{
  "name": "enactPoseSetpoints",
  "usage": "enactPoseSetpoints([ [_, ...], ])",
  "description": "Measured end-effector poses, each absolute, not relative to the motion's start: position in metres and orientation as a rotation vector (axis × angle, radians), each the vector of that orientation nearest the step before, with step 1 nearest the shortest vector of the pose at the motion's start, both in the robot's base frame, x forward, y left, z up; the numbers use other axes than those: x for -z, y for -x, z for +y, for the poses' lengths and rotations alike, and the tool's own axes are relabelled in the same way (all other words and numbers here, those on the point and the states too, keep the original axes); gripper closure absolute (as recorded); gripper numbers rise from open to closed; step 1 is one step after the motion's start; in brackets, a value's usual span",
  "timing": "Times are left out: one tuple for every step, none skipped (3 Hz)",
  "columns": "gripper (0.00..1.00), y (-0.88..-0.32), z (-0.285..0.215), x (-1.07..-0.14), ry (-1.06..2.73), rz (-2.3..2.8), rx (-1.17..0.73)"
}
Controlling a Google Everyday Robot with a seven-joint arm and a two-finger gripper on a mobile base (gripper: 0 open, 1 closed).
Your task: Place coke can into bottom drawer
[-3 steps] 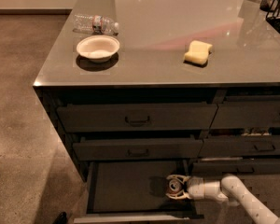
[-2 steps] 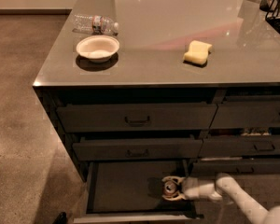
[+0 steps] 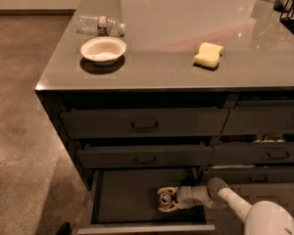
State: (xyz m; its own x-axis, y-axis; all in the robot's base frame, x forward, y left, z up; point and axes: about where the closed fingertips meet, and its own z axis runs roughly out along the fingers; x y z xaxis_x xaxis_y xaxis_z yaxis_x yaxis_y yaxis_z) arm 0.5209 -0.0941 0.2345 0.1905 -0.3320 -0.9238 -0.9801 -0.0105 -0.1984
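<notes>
The bottom drawer (image 3: pixel 122 199) is pulled out, and the gripper (image 3: pixel 161 200) reaches into it from the right, low over the dark floor in the right part. The can (image 3: pixel 164 198) is between its two fingers (image 3: pixel 167 190), one above it and one below as the camera sees it, and they close on its sides, so the can is held inside the drawer with its silver top facing up toward the camera. On the counter (image 3: pixel 161 67) above are a bowl (image 3: pixel 103 50), a bottle (image 3: pixel 100 24) lying behind it, and a yellow sponge (image 3: pixel 208 55) well apart on the right.
</notes>
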Motion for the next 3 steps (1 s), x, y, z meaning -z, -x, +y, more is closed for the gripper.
enactPoseSetpoints([
  [0.83, -0.521, -0.090, -0.233, 1.523, 1.302, -0.869],
  [0.60, -0.524, -0.091, -0.222, 1.501, 1.345, -0.862],
  [0.37, -0.528, -0.092, -0.208, 1.451, 1.364, -0.864],
])
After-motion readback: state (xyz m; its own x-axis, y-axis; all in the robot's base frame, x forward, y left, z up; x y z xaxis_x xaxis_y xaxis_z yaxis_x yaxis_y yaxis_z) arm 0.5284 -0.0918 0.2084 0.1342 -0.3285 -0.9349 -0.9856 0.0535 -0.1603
